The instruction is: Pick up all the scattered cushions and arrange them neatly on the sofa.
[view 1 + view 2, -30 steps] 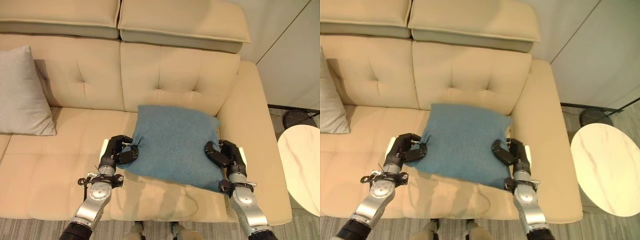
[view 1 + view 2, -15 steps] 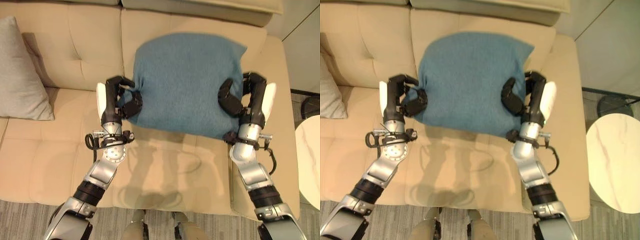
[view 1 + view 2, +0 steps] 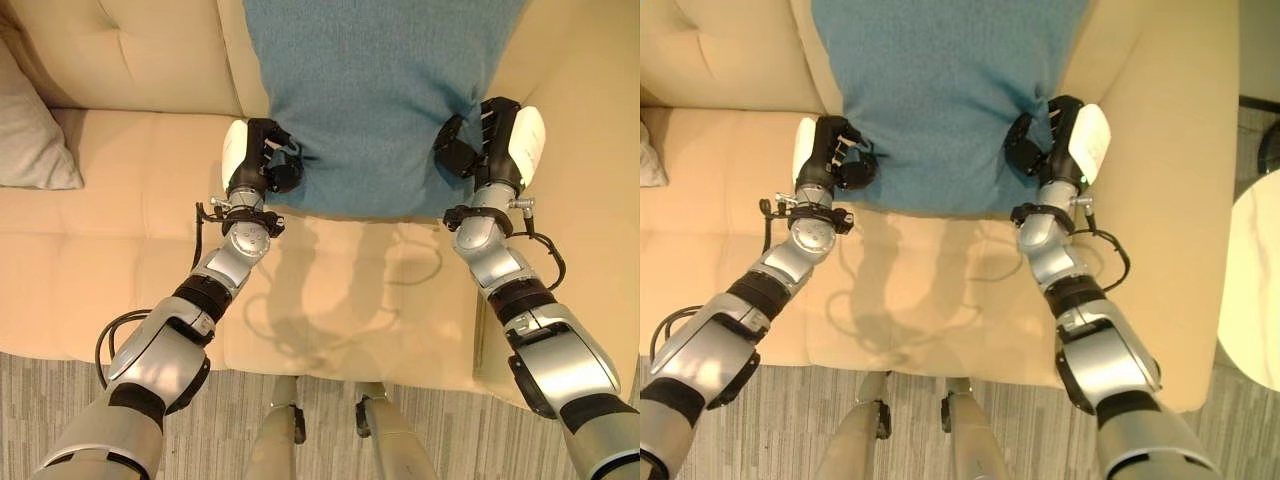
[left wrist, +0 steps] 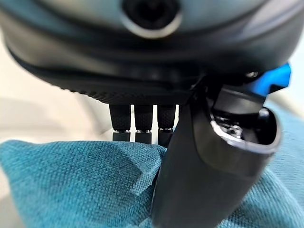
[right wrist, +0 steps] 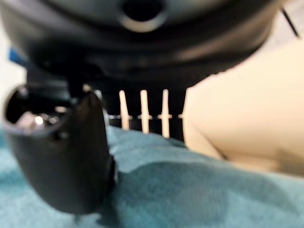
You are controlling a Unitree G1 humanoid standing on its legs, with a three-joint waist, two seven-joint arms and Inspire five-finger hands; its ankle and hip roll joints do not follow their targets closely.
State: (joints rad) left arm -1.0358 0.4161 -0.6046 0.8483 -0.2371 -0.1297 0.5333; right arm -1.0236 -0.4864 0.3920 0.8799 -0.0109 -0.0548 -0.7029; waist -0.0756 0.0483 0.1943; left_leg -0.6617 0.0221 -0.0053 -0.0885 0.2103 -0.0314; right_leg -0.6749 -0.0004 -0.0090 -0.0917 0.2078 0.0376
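A blue cushion [image 3: 375, 95] is held up against the backrest of the beige sofa [image 3: 120, 250], its lower edge above the seat. My left hand [image 3: 262, 168] pinches its left lower side, thumb in front and fingers behind the cloth [image 4: 85, 185]. On the opposite side my right hand [image 3: 482, 148] grips the right lower edge the same way [image 5: 190, 190]. A light grey cushion [image 3: 30, 135] leans at the sofa's far left.
The sofa seat [image 3: 350, 290] below the blue cushion is bare. A grey striped rug [image 3: 60, 400] runs along the sofa's front. A white round side table [image 3: 1260, 290] stands to the right of the sofa's armrest.
Both hands have carried the blue cushion slightly down and back against the backrest. The camera has tipped down, so the whole scene has shifted.
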